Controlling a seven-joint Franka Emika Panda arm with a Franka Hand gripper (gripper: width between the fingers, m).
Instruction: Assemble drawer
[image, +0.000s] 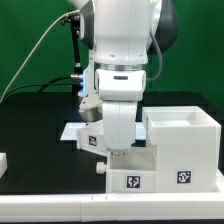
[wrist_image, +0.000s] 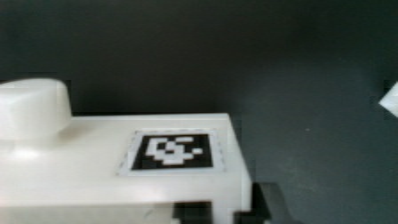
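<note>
Claw (image: 120, 155) gripping tray's wall. Tray sitting partly inside casing (image: 182, 140). Fingers mostly hidden, but clenching. Likely working tray-insertion step. Next move calling for pushing tray further into casing.

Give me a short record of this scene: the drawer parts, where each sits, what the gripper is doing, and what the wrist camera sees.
casing: large white box, at the exterior view's right
tray: small white part, partly in the casing, toward the exterior view's left
gripper: gripping the tray's wall; nearly shut
wrist view: tag on the tray top, rounded knob nearby
table: black
</note>
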